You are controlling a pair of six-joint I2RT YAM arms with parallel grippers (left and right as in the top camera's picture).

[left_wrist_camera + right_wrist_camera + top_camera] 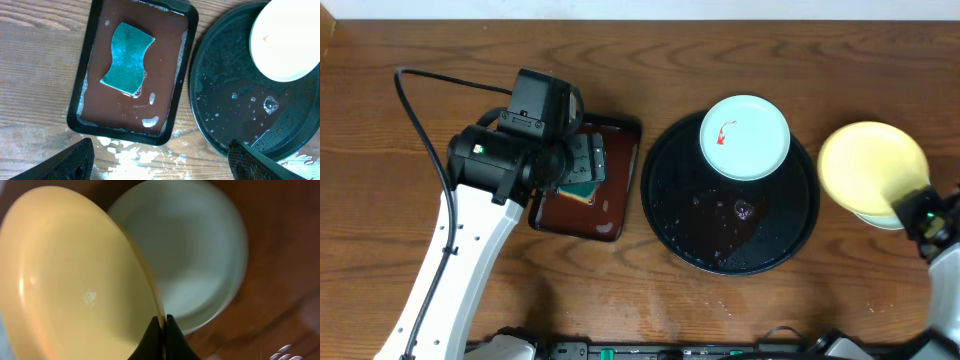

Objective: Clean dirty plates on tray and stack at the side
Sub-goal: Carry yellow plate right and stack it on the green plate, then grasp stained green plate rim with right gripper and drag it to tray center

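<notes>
A mint-white plate point(745, 137) with a red smear sits at the back of the round black tray point(685, 225); it also shows in the left wrist view point(285, 42) on the tray point(220, 75). My right gripper point(162, 325) is shut on the rim of the yellow plate point(75, 275), held tilted over another mint-white plate point(195, 255) lying on the table at the right. In the overhead view the yellow plate point(870, 165) covers most of that plate point(880, 220). My left gripper point(160, 160) is open and empty, above the table by the brown tray.
A rectangular dark-brown tray point(90, 75) with soapy water holds a green sponge point(127, 57); in the overhead view this tray point(615, 215) lies left of the black tray. Light glares on the wood point(145, 155). Dirty water pools in the black tray point(740, 212).
</notes>
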